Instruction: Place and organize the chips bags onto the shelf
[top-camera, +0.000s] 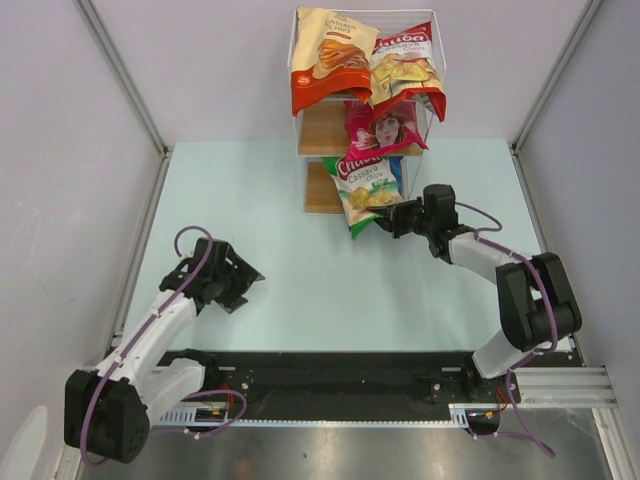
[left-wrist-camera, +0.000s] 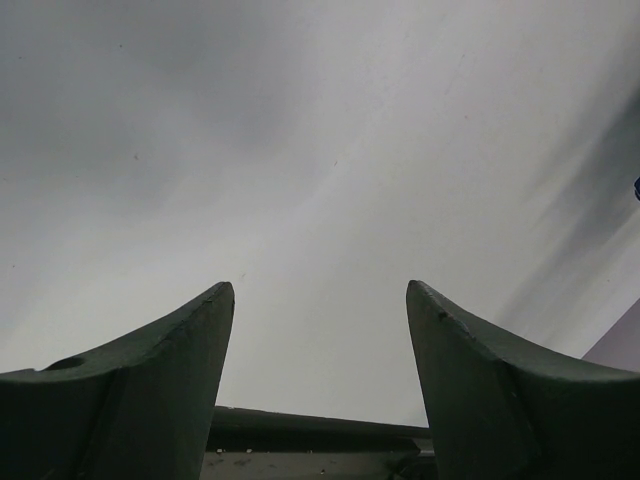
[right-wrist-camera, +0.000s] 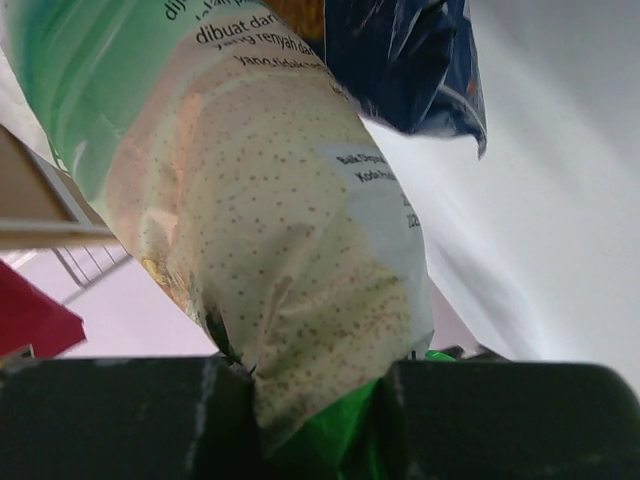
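Note:
The shelf (top-camera: 320, 125) stands at the table's far middle. On top lie the orange-and-cream bag (top-camera: 328, 55) and the red Chuba bag (top-camera: 405, 68). The pink Real bag (top-camera: 383, 127) sits on the middle tier. The green Chuba bag (top-camera: 365, 190) leans at the lowest tier, and the blue Doritos bag (top-camera: 396, 178) peeks out behind it. My right gripper (top-camera: 392, 218) is shut on the green bag's lower edge (right-wrist-camera: 320, 300); the blue bag (right-wrist-camera: 410, 60) hangs behind it. My left gripper (top-camera: 238, 285) is open and empty above the table (left-wrist-camera: 320, 180).
White walls with metal corner posts (top-camera: 125, 75) enclose the table on three sides. The black base rail (top-camera: 330, 385) runs along the near edge between the arms.

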